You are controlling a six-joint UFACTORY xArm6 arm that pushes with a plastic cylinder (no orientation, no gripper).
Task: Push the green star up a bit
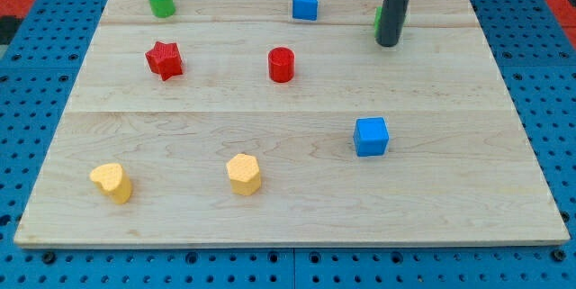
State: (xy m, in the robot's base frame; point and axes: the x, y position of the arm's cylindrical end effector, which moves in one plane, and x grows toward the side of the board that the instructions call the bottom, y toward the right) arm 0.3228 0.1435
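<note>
The green star [379,21] sits near the view's top right of the wooden board [288,208]. Only thin green edges of it show, because my dark rod stands in front of it. My tip [388,43] rests on the board right at the star's lower side, seemingly touching it.
A green cylinder [161,1] is at the top left and a blue house-shaped block [305,5] at the top middle. A red star [165,58] and a red cylinder [282,64] lie mid-left. A blue cube [371,136] is right of centre. A yellow heart [112,182] and a yellow hexagon [244,174] lie at the bottom.
</note>
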